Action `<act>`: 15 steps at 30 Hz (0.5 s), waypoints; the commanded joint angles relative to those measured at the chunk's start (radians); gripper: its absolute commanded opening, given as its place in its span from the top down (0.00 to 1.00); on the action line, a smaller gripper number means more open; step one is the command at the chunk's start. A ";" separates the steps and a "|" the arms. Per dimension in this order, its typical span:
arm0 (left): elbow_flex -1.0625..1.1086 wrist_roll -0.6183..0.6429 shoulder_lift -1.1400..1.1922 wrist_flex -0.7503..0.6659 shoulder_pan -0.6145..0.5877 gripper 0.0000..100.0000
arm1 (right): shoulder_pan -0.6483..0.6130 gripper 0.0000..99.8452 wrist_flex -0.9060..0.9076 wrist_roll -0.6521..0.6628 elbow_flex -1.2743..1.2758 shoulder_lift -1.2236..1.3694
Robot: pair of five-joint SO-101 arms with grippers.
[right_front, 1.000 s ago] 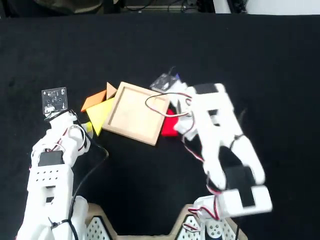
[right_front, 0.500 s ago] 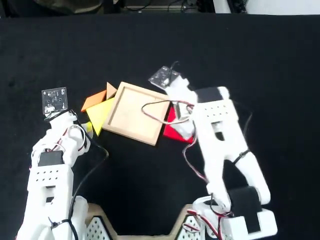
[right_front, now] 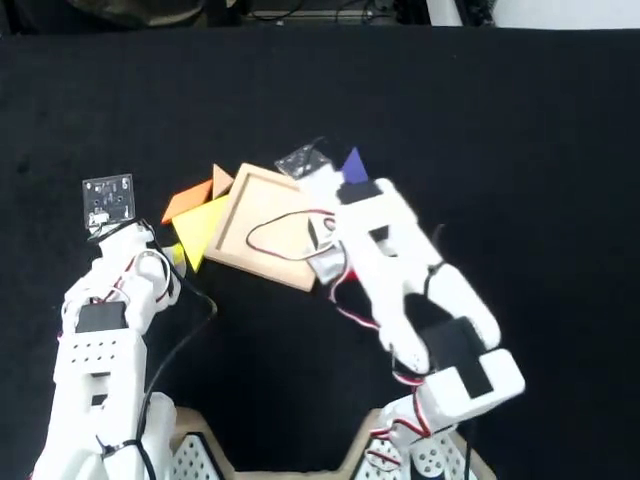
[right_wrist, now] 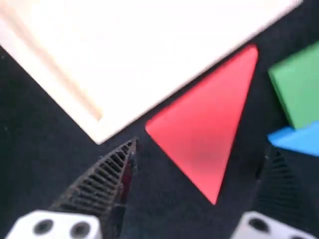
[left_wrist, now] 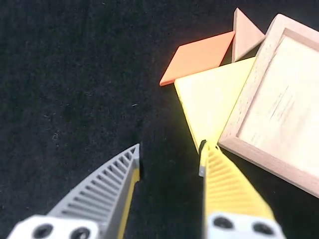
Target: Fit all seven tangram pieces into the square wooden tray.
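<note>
The square wooden tray (right_front: 256, 205) lies tilted at the table's middle, its floor bare wood. Against its left side lie a yellow triangle (right_front: 205, 228), an orange parallelogram (right_front: 188, 200) and a small tan triangle (right_front: 221, 180). My left gripper (left_wrist: 169, 154) is open, one fingertip over the yellow triangle's (left_wrist: 214, 97) point beside the tray's (left_wrist: 279, 114) corner. My right gripper (right_wrist: 199, 154) is open, its fingers either side of a red triangle (right_wrist: 209, 134) that lies along the tray's (right_wrist: 149, 55) right edge. A green piece (right_wrist: 299, 89) and a blue piece (right_wrist: 294, 139) lie just beyond.
A purple-blue triangle (right_front: 352, 163) lies behind the tray's far right corner. The right arm (right_front: 400, 270) covers the tray's right edge, and its cable loops over the tray floor. Black cloth stretches open behind and to the right.
The right arm has swung left onto the tray's right edge, now hiding the red triangle from above and uncovering the purple-blue triangle. The left arm has kept still.
</note>
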 commanded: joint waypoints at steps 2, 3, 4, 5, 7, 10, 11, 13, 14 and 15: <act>-0.002 0.008 -0.018 -0.018 -0.012 0.80 | -0.017 0.64 -0.072 -0.011 -0.013 0.019; -0.002 0.006 -0.018 -0.018 -0.012 0.80 | -0.017 0.64 -0.078 -0.011 -0.013 0.033; -0.002 0.006 -0.018 -0.018 -0.012 0.80 | -0.017 0.64 -0.080 -0.011 -0.013 0.050; -0.002 0.006 -0.018 -0.018 -0.012 0.80 | -0.017 0.64 -0.081 -0.011 -0.013 0.067; -0.002 0.006 -0.018 -0.018 -0.012 0.80 | -0.015 0.64 -0.083 -0.011 -0.019 0.099; -0.002 0.006 -0.018 -0.018 -0.012 0.80 | 0.011 0.64 -0.074 -0.009 -0.048 0.130; -0.002 0.006 -0.018 -0.018 -0.012 0.80 | 0.021 0.64 -0.074 -0.005 -0.056 0.134; -0.002 0.006 -0.018 -0.018 -0.012 0.80 | 0.035 0.64 -0.055 -0.003 -0.068 0.143; -0.002 0.006 -0.018 -0.018 -0.012 0.80 | 0.038 0.64 -0.051 -0.003 -0.074 0.147; -0.002 0.006 -0.018 -0.018 -0.012 0.80 | 0.040 0.64 -0.049 -0.003 -0.074 0.147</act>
